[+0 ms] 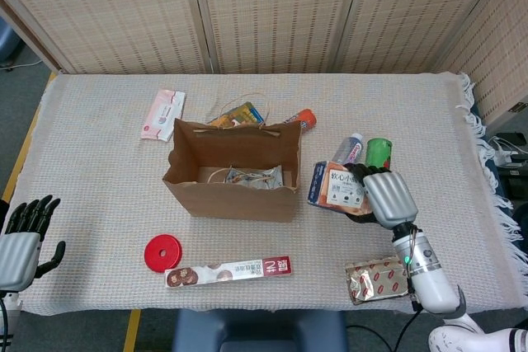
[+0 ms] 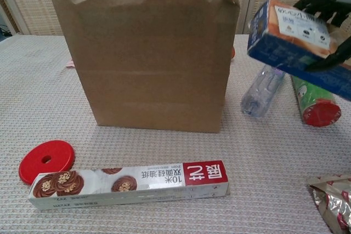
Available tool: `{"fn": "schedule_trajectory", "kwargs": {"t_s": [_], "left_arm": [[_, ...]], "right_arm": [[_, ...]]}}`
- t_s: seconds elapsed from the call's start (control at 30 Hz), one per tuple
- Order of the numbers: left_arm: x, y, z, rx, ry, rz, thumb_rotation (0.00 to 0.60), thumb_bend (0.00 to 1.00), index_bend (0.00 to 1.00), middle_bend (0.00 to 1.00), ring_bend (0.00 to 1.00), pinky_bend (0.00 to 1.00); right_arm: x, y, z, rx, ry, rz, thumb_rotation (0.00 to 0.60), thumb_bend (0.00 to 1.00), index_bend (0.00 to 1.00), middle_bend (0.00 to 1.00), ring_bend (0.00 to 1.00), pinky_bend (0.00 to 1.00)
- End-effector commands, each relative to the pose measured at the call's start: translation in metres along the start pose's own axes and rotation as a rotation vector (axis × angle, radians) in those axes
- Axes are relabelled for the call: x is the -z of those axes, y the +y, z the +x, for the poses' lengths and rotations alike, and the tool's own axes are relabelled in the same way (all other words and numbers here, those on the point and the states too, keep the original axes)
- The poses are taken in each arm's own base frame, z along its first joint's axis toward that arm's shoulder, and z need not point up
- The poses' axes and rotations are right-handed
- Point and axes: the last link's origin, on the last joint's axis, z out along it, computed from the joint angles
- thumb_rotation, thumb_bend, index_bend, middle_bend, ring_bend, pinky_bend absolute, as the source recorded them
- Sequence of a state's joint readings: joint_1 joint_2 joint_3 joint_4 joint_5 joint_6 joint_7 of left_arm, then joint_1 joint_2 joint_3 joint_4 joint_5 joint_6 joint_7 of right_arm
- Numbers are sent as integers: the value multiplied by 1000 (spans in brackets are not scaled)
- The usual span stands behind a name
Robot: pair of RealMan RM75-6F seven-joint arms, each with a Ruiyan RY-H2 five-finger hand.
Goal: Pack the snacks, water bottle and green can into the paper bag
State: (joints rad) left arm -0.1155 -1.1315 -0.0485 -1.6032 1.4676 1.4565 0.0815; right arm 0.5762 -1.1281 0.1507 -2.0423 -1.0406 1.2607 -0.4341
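Note:
My right hand [image 1: 386,197] grips an orange and blue snack box [image 1: 338,186] and holds it in the air just right of the open brown paper bag [image 1: 232,190]. In the chest view the snack box [image 2: 299,43] hangs tilted above the water bottle [image 2: 264,84] and the green can [image 2: 311,98], with the right hand [image 2: 329,9] at the top right edge. The bag holds a snack packet [image 1: 254,176]. Water bottle [image 1: 347,149] and green can [image 1: 379,151] lie behind the box. My left hand [image 1: 23,237] hangs open at the table's front left corner.
A long baking paper box [image 1: 228,270] and a red disc [image 1: 162,253] lie in front of the bag. A foil snack pack [image 1: 378,279] sits at the front right. Behind the bag lie a pink packet [image 1: 162,114], a yellow snack [image 1: 238,114] and an orange item [image 1: 302,118].

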Motion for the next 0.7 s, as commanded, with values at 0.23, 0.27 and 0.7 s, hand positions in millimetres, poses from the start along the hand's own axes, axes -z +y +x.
{"fn": "schedule_trajectory", "kwargs": {"t_s": [0.23, 0.27, 0.7], "left_arm": [[0, 0, 0, 2, -1, -1, 600, 446, 30, 0, 0, 0], [0, 0, 0, 3, -2, -1, 600, 446, 30, 0, 0, 0], [-1, -1, 1, 11, -4, -4, 600, 445, 34, 0, 0, 0]], "right_arm": [[-28, -33, 89, -100, 323, 47, 600, 351, 607, 578, 630, 700], [-32, -43, 99, -103, 363, 61, 600, 352, 607, 578, 629, 700], [-71, -179, 120, -213, 527, 213, 600, 352, 607, 578, 627, 700]]}}
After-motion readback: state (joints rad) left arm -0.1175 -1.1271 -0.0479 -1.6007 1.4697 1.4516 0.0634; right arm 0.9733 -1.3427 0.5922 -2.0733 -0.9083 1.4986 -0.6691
